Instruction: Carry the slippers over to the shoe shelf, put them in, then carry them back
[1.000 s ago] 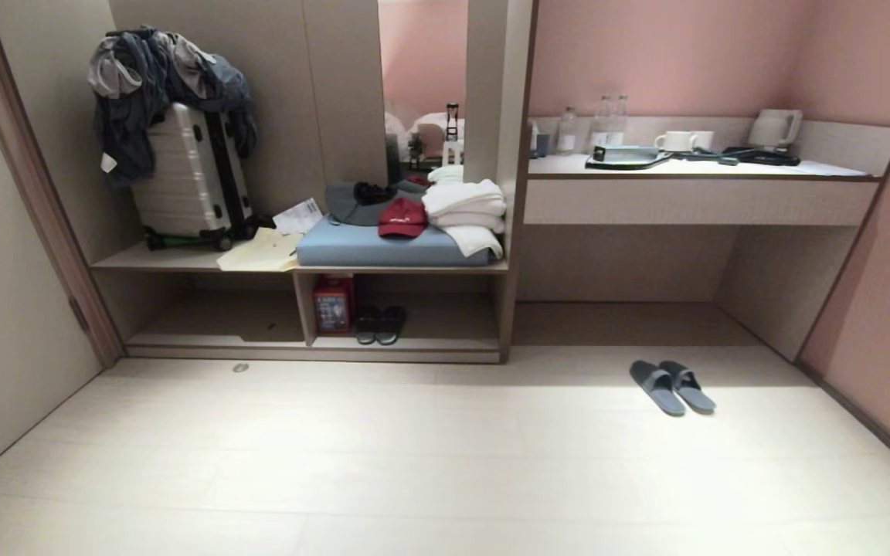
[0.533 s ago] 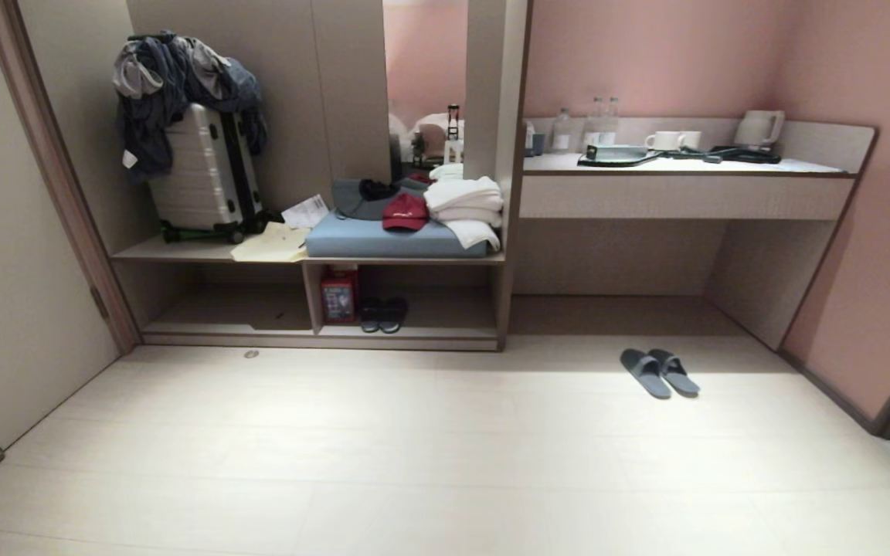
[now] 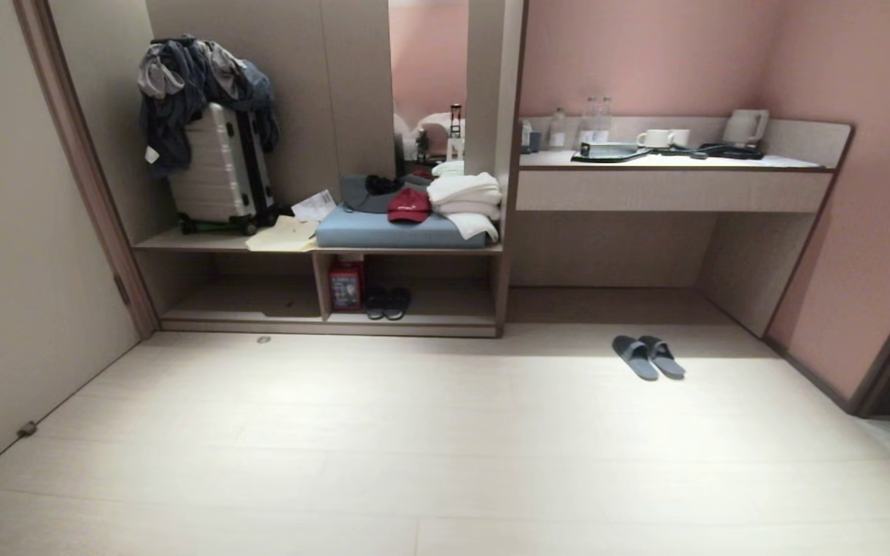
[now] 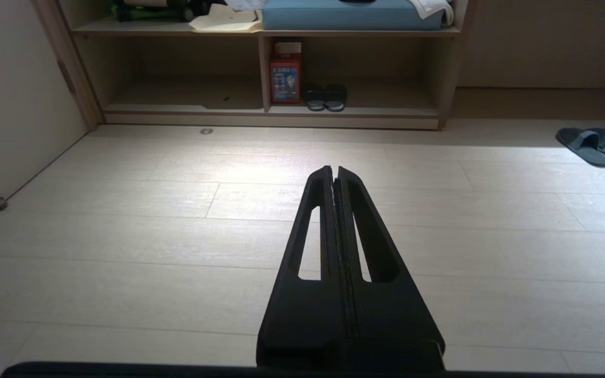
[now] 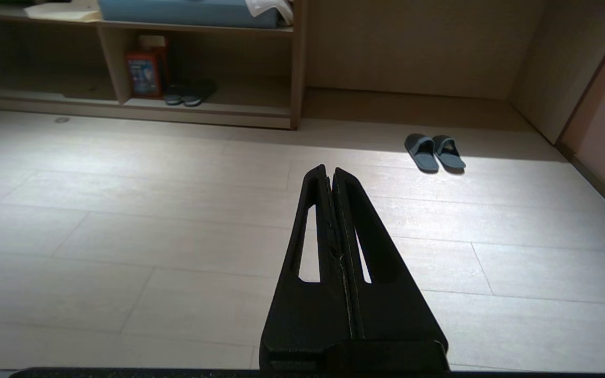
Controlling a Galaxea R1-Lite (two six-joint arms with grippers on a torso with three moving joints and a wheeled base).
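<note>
The slate-blue slippers [image 3: 647, 356] lie side by side on the pale floor before the open space under the desk counter; they also show in the right wrist view [image 5: 434, 152] and the left wrist view [image 4: 594, 145]. The shoe shelf [image 3: 321, 289] is the low beige cubby unit at the back left, with an upright divider. My left gripper [image 4: 334, 169] and right gripper [image 5: 330, 168] both hover over bare floor, far short of the slippers, shut and empty. Neither arm shows in the head view.
A black pair of slippers [image 3: 385, 303] and a red box [image 3: 345, 283] sit in the shelf's right cubby. On top lie a suitcase [image 3: 219, 170], papers, a blue cushion [image 3: 399, 229], a red cap and towels. The desk counter [image 3: 669, 189] holds cups, bottles and a kettle.
The whole head view has shifted: shelf, counter and slippers look smaller and farther, with more floor in front, so the camera has moved back. The things themselves have not moved.
</note>
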